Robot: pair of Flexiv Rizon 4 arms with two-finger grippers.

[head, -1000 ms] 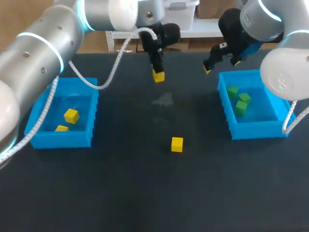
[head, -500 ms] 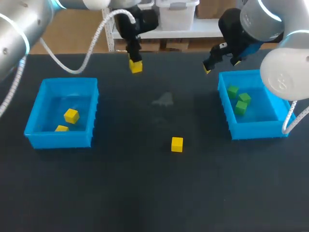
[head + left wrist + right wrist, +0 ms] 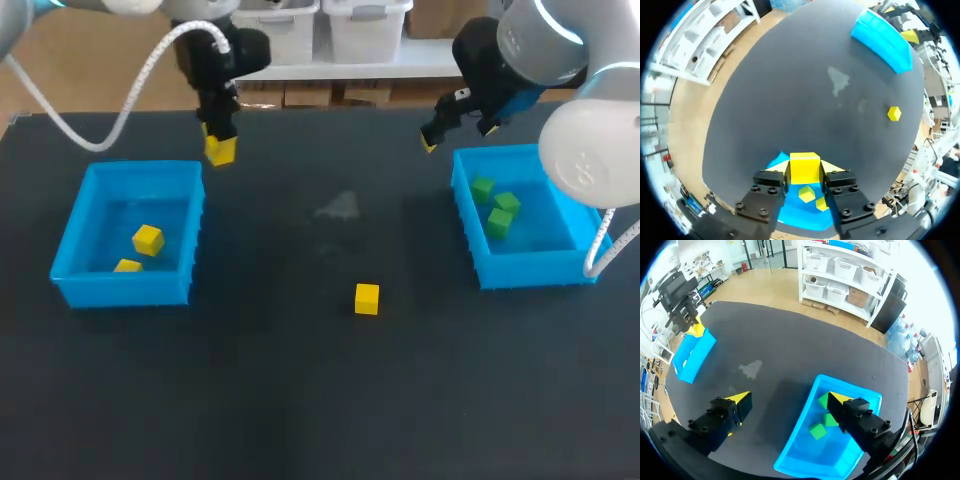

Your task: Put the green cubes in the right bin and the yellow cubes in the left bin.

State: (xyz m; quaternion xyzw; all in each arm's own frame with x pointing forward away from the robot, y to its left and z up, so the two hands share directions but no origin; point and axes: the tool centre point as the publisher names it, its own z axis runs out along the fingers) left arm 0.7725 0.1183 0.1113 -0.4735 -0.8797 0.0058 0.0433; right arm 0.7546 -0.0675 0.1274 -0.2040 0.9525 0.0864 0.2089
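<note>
The surface point(image 3: 300, 400) I work over is dark and matt, nearly black, and even in tone almost all over. Near its middle, a little toward the far side, I see a pale grey smudge point(image 3: 338, 207) with a ragged outline, lying flat. Just nearer to me is a fainter blotchy mark point(image 3: 325, 246).

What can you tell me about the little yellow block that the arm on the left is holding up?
It is a small, plain yellow cube with flat faces and sharp edges, solid-looking. The left tool pinches it from two sides between its two yellow tips, holding it level in the air. It hangs by the far right corner of the left blue bin, touching nothing else.
</note>
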